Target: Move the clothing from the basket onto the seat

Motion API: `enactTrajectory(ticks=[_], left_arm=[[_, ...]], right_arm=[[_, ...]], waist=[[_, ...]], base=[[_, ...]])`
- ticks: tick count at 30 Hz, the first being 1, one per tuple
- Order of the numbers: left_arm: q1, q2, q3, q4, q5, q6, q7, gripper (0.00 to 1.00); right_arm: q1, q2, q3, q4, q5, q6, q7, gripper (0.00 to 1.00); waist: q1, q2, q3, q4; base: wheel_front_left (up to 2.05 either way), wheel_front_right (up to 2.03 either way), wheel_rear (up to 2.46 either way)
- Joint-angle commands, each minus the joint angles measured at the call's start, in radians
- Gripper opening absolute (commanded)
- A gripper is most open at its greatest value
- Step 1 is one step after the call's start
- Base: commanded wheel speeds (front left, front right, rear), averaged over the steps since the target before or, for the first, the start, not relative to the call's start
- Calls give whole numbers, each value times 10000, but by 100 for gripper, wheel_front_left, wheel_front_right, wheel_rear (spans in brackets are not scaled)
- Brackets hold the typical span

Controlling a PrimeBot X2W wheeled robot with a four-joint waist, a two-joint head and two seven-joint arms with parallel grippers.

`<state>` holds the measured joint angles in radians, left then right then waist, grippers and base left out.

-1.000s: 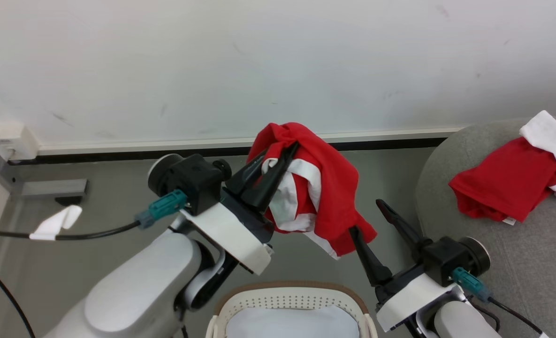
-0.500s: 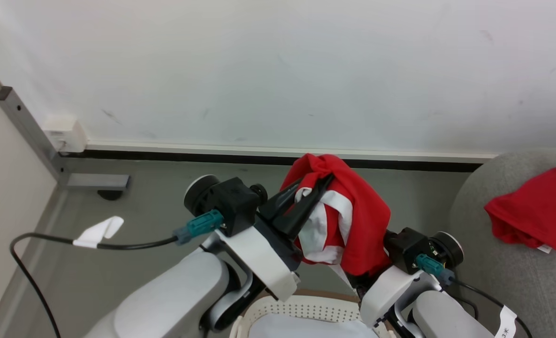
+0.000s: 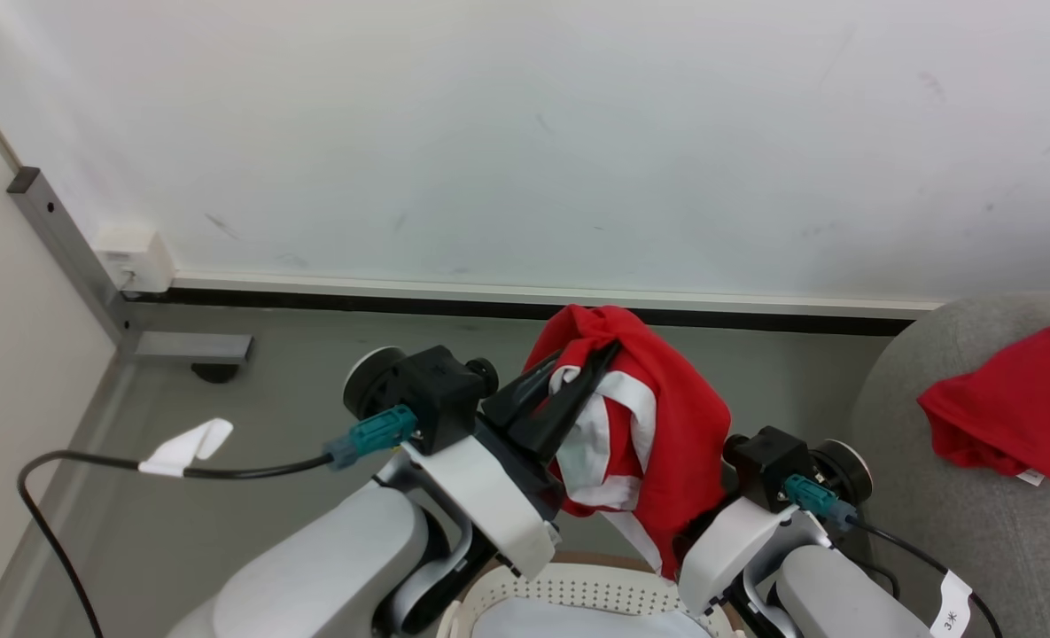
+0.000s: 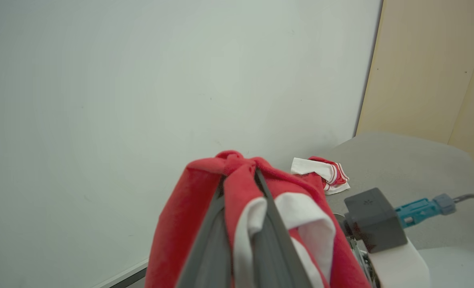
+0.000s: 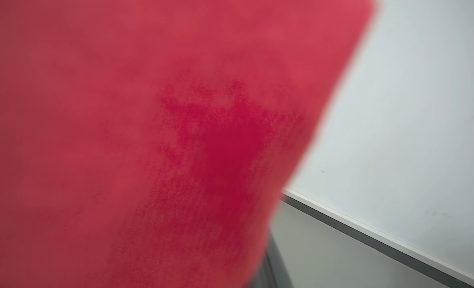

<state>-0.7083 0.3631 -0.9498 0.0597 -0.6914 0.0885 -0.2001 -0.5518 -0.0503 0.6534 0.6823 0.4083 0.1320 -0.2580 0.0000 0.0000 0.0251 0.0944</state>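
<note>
A red and white piece of clothing (image 3: 666,416) hangs in the air above the basket (image 3: 578,589), whose perforated white wall and tan rim show at the bottom edge. My left gripper (image 3: 600,359) is shut on its bunched top; the left wrist view shows the cloth (image 4: 197,192) pinched between the two fingers. My right gripper (image 3: 691,530) is buried in the garment's lower right part, its fingers hidden. Red fabric (image 5: 141,120) lies close over the right wrist view. Another red and white garment (image 3: 1003,416) lies on the grey seat (image 3: 932,523) at the right.
A white wall with a dark baseboard (image 3: 489,306) runs behind. A grey metal post (image 3: 73,257) and a white box (image 3: 135,257) stand at the left. A black cable with a white tag (image 3: 183,447) crosses the grey floor.
The right gripper has moved from open beside the garment's lower edge to under the cloth, where its fingers are now hidden. The camera has shifted. The left gripper still holds the garment.
</note>
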Motion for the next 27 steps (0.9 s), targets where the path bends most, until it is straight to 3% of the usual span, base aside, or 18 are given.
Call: enactTrajectory(ticks=[1, 14, 24, 25, 26, 27], left_arm=[[122, 64, 35, 24, -51, 27, -23, 0], [289, 206, 100, 23, -163, 157, -110, 0], [880, 154, -402, 314, -145, 59, -114, 0], [946, 118, -454, 351, -128, 41, -152, 15], [1002, 72, -523, 390, -105, 18, -146, 38], [1039, 42, -588, 414, -77, -11, -160, 76]], right_arm=[[-134, 12, 14, 35, 90, -26, -69, 0], [152, 12, -430, -635, 416, -26, -65, 0], [559, -147, -1577, -1467, 884, -26, -58, 0], [621, -189, -1698, -1572, 919, -26, -57, 0], [690, -246, -1809, -1683, 943, -26, -57, 0], [757, -296, -1971, -1815, 975, -26, -57, 0]], waist=[[0, 0, 2, -55], [0, 0, 146, -491], [0, 0, 275, -880], [0, 0, 296, -942], [0, 0, 309, -997], [0, 0, 335, -1066]], base=[[0, 0, 0], [0, 0, 0], [0, 0, 0], [0, 0, 0], [0, 0, 0], [0, 0, 0]])
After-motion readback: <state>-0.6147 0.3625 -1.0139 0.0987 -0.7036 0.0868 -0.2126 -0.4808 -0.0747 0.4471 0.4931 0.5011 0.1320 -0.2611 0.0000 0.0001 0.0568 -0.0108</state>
